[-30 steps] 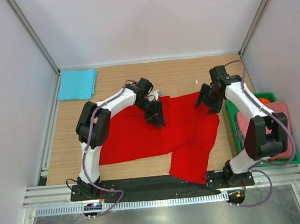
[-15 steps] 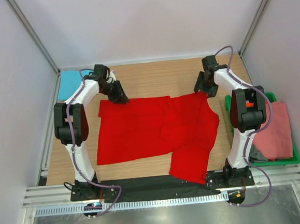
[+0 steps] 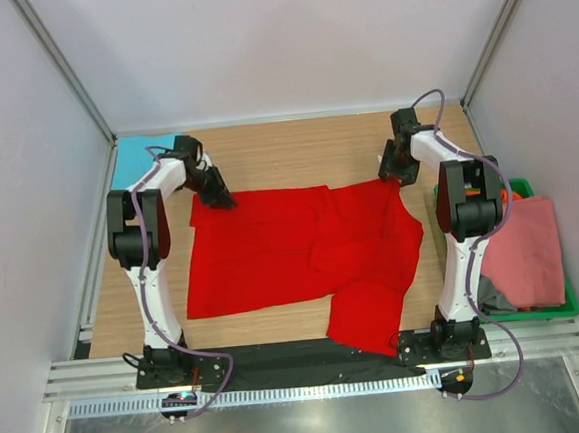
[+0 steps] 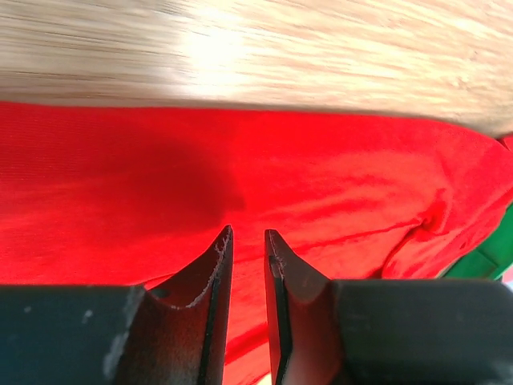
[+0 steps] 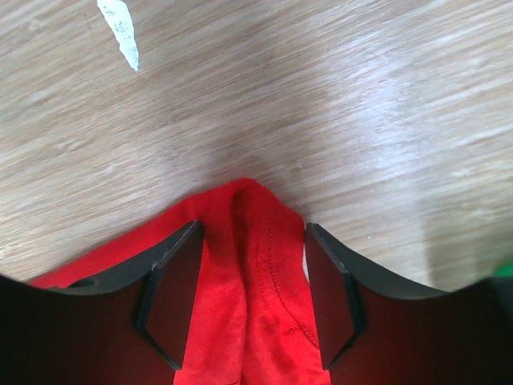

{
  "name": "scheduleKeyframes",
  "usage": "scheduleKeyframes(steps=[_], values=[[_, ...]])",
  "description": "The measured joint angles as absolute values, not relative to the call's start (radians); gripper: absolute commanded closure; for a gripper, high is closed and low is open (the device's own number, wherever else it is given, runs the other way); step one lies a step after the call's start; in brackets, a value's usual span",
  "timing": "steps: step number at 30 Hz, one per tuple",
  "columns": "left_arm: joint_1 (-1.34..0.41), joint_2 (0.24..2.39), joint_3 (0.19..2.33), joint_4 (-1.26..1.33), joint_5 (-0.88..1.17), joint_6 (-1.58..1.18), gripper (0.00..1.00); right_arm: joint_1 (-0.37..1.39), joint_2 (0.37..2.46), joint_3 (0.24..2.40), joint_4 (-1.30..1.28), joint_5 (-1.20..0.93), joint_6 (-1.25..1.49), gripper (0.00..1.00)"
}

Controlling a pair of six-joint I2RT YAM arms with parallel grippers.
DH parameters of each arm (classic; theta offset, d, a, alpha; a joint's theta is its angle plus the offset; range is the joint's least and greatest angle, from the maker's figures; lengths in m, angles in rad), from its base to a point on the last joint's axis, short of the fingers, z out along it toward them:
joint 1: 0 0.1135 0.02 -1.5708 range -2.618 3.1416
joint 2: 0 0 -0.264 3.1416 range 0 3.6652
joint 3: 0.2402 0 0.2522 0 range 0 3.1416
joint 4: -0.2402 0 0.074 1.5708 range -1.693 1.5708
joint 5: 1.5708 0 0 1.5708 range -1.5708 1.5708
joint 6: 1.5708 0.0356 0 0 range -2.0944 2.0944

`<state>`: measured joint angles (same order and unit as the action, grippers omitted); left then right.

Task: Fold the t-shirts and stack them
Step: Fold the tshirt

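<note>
The turquoise t-shirt (image 3: 130, 169) in the far left corner is partly covered by the left arm, so you only get a piece of it. Over on the right, the green crate (image 3: 569, 307) is cut across by the right arm. A pink t-shirt (image 3: 528, 253) is draped over it, and a dark grey cloth (image 3: 492, 298) pokes out at its near left, too little showing to say more.

Left hand (image 4: 247, 234): fingers almost pressed together with a thin slit between them, right at the far left corner of the red t-shirt (image 3: 292, 246). Honestly can't tell if it's nipping any cloth. Right hand (image 5: 252, 228) is spread, straddling a bunched ridge at the shirt's far right corner.

The red shirt lies mostly flat mid-bench, with its near right part reaching the near edge. The bench (image 3: 304, 150) is pale wood grain with a small white fleck (image 5: 120, 34) on it. Plain white walls (image 3: 276, 47) all round, with metal posts (image 3: 62, 72) running up from the far corners.
</note>
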<state>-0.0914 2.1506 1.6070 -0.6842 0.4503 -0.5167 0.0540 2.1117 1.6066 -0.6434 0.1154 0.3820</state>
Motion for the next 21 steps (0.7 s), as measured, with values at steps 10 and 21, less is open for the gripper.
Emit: scheduleKeyframes(steps=[10, 21], values=[[-0.05, 2.177, 1.605, -0.679, 0.428, -0.547, 0.78, 0.053, 2.154, 1.639, -0.593, 0.184, 0.402, 0.99], [-0.041, 2.204, 1.632, -0.655, 0.453, -0.604, 0.78, 0.053, 2.278, 1.818, -0.547, 0.343, 0.429, 0.87]])
